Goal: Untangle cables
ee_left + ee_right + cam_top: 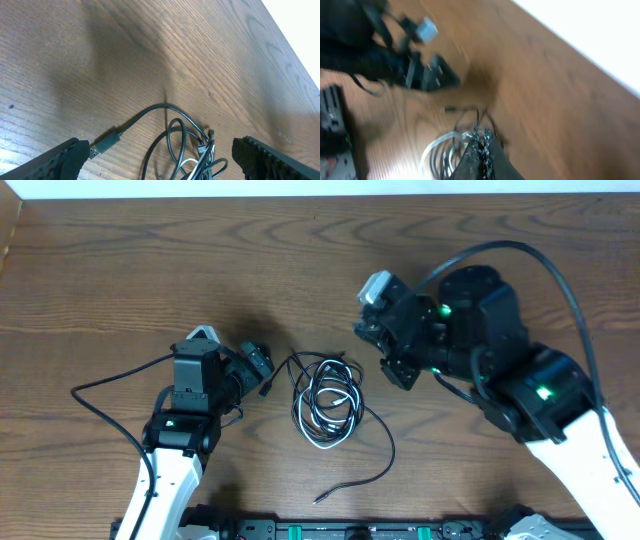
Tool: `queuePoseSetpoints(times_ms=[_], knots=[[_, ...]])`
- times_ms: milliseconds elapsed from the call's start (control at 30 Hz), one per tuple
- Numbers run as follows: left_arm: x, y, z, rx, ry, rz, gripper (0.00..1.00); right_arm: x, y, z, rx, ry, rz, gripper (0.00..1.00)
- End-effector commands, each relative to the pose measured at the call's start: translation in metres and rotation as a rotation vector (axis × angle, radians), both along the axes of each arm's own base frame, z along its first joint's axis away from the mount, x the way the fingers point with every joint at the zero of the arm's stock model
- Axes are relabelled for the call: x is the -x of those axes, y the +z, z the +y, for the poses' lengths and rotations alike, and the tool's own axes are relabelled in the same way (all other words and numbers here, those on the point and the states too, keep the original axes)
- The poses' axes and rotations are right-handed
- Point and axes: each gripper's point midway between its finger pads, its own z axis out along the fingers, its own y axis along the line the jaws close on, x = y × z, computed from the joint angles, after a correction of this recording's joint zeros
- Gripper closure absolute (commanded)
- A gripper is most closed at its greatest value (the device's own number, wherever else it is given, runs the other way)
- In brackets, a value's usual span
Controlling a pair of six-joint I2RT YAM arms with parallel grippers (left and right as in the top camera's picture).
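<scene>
The cables (325, 400) lie in a loose tangle at the table's middle: several black loops and one white cord (300, 422). One black end trails to the front (320, 498). My left gripper (262, 370) is open and low, just left of the tangle. In the left wrist view its fingers (160, 150) straddle a black USB plug (105, 142) and the tangle (197, 155) without touching them. My right gripper (385, 352) hovers up and right of the tangle. In the blurred right wrist view its fingers (482, 147) are pressed together, empty, above the coil (442, 150).
A thick black robot cord (100, 392) loops left of the left arm; another (545, 265) arcs over the right arm. The black base rail (350, 530) runs along the front edge. The table's far edge meets a white wall (300, 188).
</scene>
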Motion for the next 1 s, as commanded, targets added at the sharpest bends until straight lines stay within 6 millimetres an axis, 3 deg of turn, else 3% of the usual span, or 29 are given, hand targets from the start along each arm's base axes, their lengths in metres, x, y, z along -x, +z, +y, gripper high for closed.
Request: queuePoseSetpoints(times_ms=[0, 100, 233, 333, 400, 500, 533, 567, 600, 667, 767, 967], knots=[[-0.002, 0.003, 0.003, -0.018, 0.003, -0.011, 0.02, -0.012, -0.044, -0.006, 0.088, -0.078, 0.124, 0.98], [-0.002, 0.003, 0.003, -0.018, 0.003, -0.011, 0.02, -0.012, -0.072, -0.003, 0.135, -0.088, 0.228, 0.82], [-0.002, 0.003, 0.003, -0.018, 0.003, -0.011, 0.02, -0.012, -0.113, 0.000, 0.218, -0.088, 0.344, 0.76], [-0.002, 0.003, 0.003, -0.018, 0.003, -0.011, 0.02, -0.015, -0.136, -0.005, 0.267, -0.131, 0.418, 0.82], [-0.002, 0.003, 0.003, -0.018, 0.003, -0.011, 0.02, -0.019, -0.141, -0.012, 0.281, -0.177, 0.439, 0.83], [-0.002, 0.003, 0.003, -0.018, 0.003, -0.011, 0.02, -0.025, -0.134, -0.021, 0.257, -0.233, 0.439, 0.79], [-0.002, 0.003, 0.003, -0.018, 0.003, -0.011, 0.02, -0.027, -0.130, -0.026, 0.244, -0.254, 0.436, 0.73], [-0.002, 0.003, 0.003, -0.018, 0.003, -0.011, 0.02, -0.028, -0.125, -0.032, 0.234, -0.276, 0.432, 0.58], [-0.002, 0.004, 0.003, -0.018, 0.004, -0.015, 0.02, -0.029, -0.120, -0.039, 0.229, -0.304, 0.429, 0.52], [-0.009, 0.010, 0.005, -0.023, 0.015, -0.053, 0.02, -0.030, -0.111, -0.057, 0.222, -0.369, 0.426, 0.51], [-0.004, 0.008, -0.007, 0.025, -0.035, -0.031, 0.02, -0.025, -0.097, -0.084, 0.209, -0.440, 0.420, 0.50], [0.034, -0.017, -0.027, -0.035, -0.275, 0.096, 0.02, -0.019, -0.067, -0.119, 0.148, -0.530, 0.371, 0.39]])
